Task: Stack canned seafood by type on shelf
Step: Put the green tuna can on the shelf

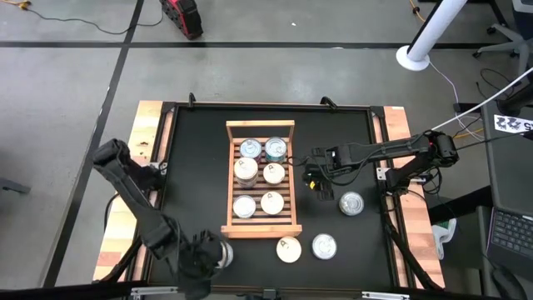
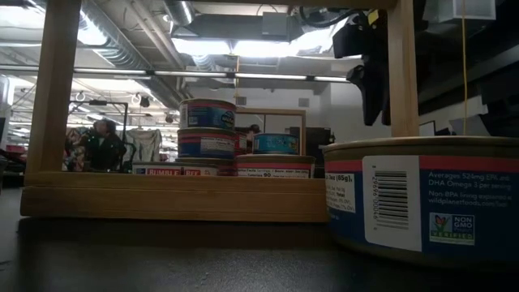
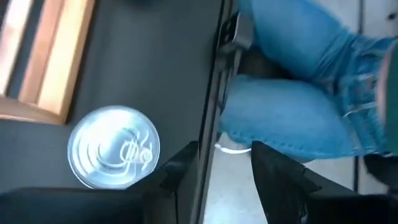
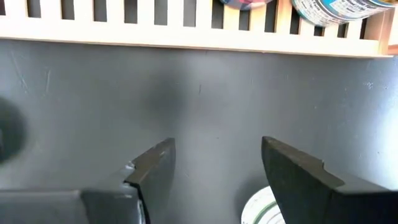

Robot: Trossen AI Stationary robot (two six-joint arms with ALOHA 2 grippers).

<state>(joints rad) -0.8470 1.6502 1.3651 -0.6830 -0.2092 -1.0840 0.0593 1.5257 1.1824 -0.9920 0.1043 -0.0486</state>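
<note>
The light wooden slatted shelf (image 1: 261, 225) lies mid-table and carries several round tins (image 1: 273, 173), some stacked, as the low view's stack (image 2: 208, 130) shows. Three tins rest flat on the black table right of and near the shelf (image 1: 351, 202) (image 1: 323, 246) (image 1: 289, 249). A silver-lidded tin (image 3: 114, 147) lies by the near edge, just outside one finger of my open left gripper (image 3: 221, 152) (image 1: 208, 257). My right gripper (image 4: 217, 146) (image 1: 315, 177) is open above bare table right of the shelf (image 4: 186, 34); a tin's rim (image 4: 258, 208) shows below it.
Wooden planks (image 1: 150, 133) run along the table's left and right sides. A person's legs in blue jeans (image 3: 298, 81) stand past the near table edge. In the low view a large tin (image 2: 422, 199) fills the near right, and a round tin with a red label sits on the shelf.
</note>
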